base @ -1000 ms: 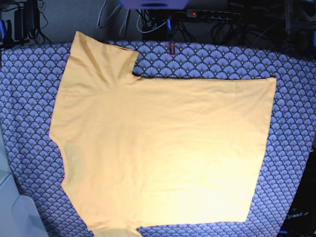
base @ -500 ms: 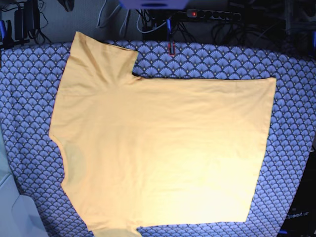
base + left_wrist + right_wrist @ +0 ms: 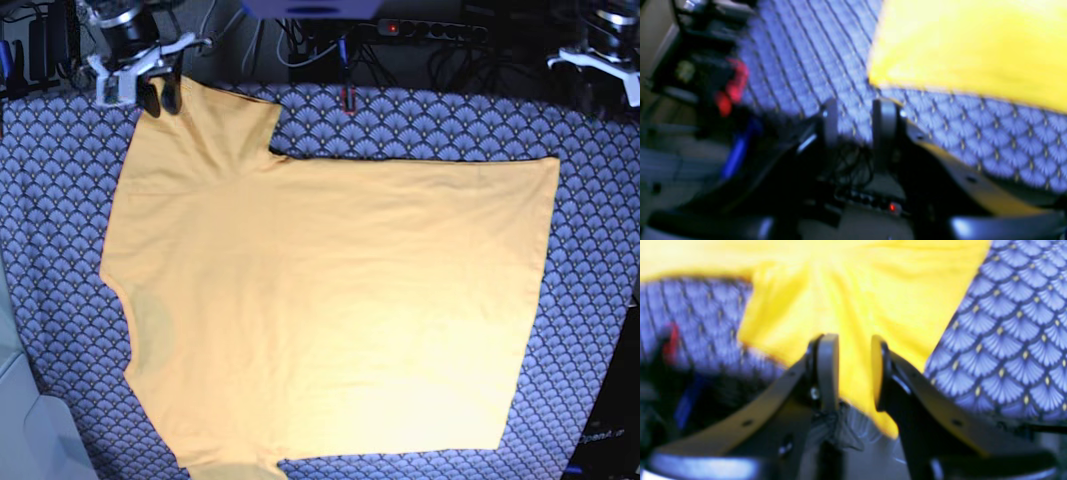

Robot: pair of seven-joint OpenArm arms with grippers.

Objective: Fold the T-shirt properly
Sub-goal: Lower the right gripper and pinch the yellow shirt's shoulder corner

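The yellow-orange T-shirt [image 3: 330, 300] lies flat on the scallop-patterned cloth [image 3: 590, 300], with one sleeve [image 3: 205, 125] pointing to the far left corner. My right gripper [image 3: 161, 100] hangs over that sleeve's far edge. In the right wrist view the right gripper [image 3: 853, 370] is open, and the yellow sleeve [image 3: 853, 300] shows in the gap and beyond it. My left gripper [image 3: 857, 126] is open over bare patterned cloth, with the shirt's corner [image 3: 967, 50] a little ahead and to the right. In the base view only the left arm's end [image 3: 600, 60] shows, beyond the far right corner.
Behind the table run cables and a power strip [image 3: 420, 28] with a red light. A small red thing [image 3: 347, 98] stands at the far edge. A pale grey body [image 3: 20, 420] sits at the near left. Patterned cloth borders the shirt on most sides.
Both arms have come into the base view at the far edge, the right one reaching the sleeve. The shirt has not moved.
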